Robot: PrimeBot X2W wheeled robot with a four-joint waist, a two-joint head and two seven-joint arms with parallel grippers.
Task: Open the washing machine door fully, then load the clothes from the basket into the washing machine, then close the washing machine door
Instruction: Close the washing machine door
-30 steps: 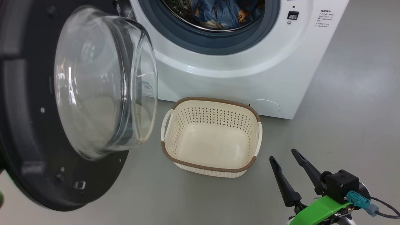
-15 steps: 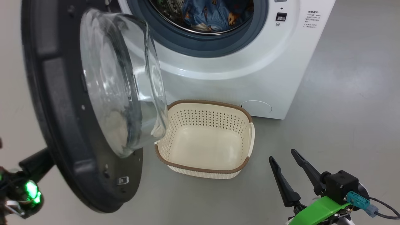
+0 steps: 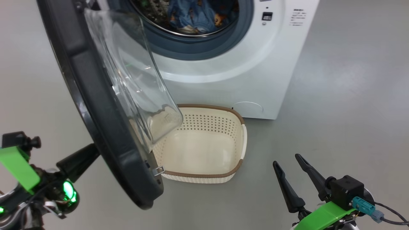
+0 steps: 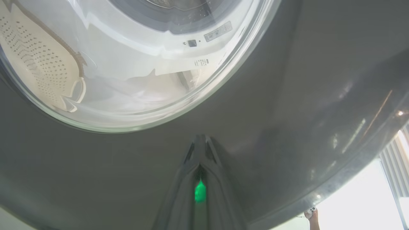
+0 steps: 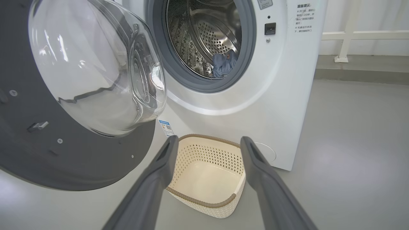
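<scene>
Our left gripper [image 4: 200,139] and right gripper [image 3: 286,159] wear long, dark, tapering fingers [image 3: 289,188]. We carry a bright green bracket [image 3: 324,213] at the right wrist beside a black block [image 3: 347,190], teal connector [image 3: 362,203] and thin black cable [image 3: 393,210]; a green light [image 3: 67,190] glows at the left.

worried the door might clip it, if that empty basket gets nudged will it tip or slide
Probably slide: the basket is empty, thin perforated plastic, so likely light, on a smooth grey floor. Tipping seems unlikely, since it sits low and wide. Its walls may flex a little.
</scene>
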